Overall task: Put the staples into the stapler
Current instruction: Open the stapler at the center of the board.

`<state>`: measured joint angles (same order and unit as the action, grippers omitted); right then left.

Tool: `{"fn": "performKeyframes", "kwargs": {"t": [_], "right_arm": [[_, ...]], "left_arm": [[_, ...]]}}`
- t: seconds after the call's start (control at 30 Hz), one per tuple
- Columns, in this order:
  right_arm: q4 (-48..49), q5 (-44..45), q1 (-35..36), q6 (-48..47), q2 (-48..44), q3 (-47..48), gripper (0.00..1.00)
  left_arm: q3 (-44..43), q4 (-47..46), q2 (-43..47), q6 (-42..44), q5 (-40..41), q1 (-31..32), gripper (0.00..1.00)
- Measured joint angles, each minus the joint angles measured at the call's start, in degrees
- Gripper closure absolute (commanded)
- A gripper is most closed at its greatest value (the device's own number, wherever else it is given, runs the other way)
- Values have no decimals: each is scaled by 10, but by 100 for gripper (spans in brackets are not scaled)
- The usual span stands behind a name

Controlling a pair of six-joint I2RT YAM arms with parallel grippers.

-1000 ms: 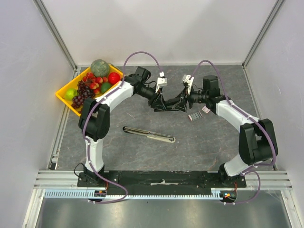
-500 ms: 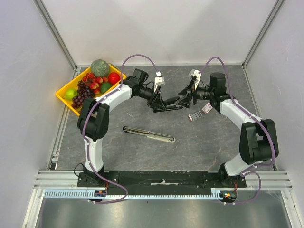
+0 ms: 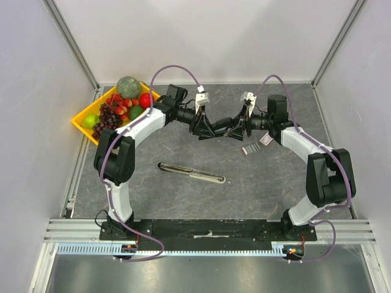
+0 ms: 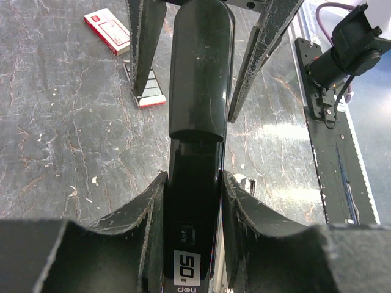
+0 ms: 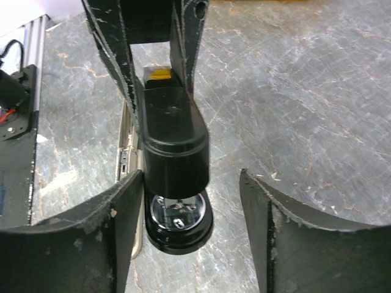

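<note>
Grey marbled table, white walls, and two arms meeting nose to nose above the far middle. The left gripper is clamped on the body of the black stapler, holding it off the table. The right gripper stands open astride its head, one finger close against it, the other clear. The staples lie on the table near the right arm, next to their box, not yet loaded. If the right fingers close off-centre or tug the lid, I'd expect the stapler to twist in the left grip or slip out. Compared with a second ago, both wrists sit slightly farther back and the right one has rolled. The staples haven't moved.
</note>
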<state>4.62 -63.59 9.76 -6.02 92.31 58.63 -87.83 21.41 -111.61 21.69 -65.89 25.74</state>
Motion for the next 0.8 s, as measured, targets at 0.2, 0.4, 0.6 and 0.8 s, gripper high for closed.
{"fn": "performKeyframes", "kwargs": {"t": [0.2, 0.4, 0.6, 0.8], "right_arm": [[-3, -26, 2, 11, 5, 0, 57], [17, -47, 0, 32, 6, -1, 100], [41, -65, -2, 52, 15, -2, 100], [112, -66, 3, 97, 24, -8, 100]], "left_arm": [[10, -8, 0, -2, -6, -2, 98], [15, -21, 5, -21, -17, -5, 98], [93, -196, 38, -175, -19, -25, 98], [152, -441, 49, -387, -40, -52, 98]]}}
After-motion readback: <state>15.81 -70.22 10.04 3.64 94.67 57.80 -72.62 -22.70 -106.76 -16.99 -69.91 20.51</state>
